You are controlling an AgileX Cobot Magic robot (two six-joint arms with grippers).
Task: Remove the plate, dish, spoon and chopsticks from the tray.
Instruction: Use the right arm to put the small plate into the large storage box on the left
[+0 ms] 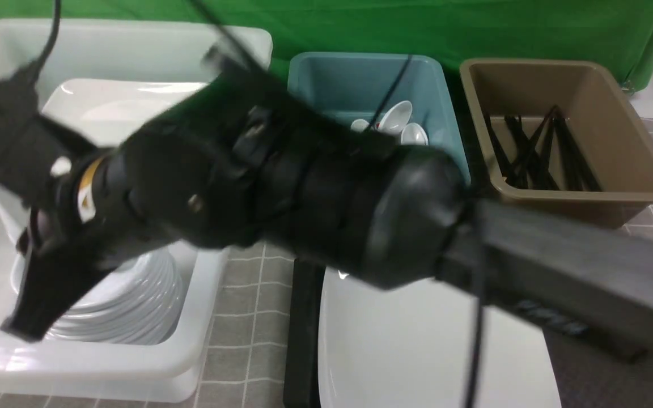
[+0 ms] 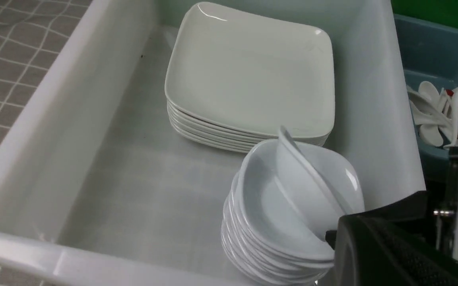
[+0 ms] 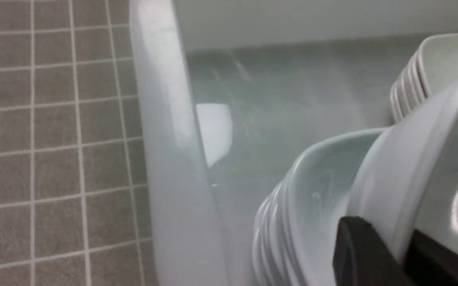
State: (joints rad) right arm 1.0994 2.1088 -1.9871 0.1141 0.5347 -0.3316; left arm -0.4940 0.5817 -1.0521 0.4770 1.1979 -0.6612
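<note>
My right arm reaches across the front view to the white tub (image 1: 207, 317) on the left. Its gripper (image 3: 388, 238) is shut on the rim of a small deep white dish (image 3: 396, 178), held tilted with its low edge on a stack of like dishes (image 2: 261, 238). The large white plate (image 1: 417, 351) lies on the black tray (image 1: 302, 328) at the front centre. My left gripper (image 2: 344, 238) is shut and empty, out of the front view. Spoons and chopsticks are in the tubs behind the tray.
A stack of square white plates (image 2: 249, 79) sits at the back of the white tub. Behind the tray stand a teal tub (image 1: 360, 85) holding white soup spoons and a brown tub (image 1: 564, 130) holding black sticks. Grey checked cloth (image 1: 247, 317) covers the table.
</note>
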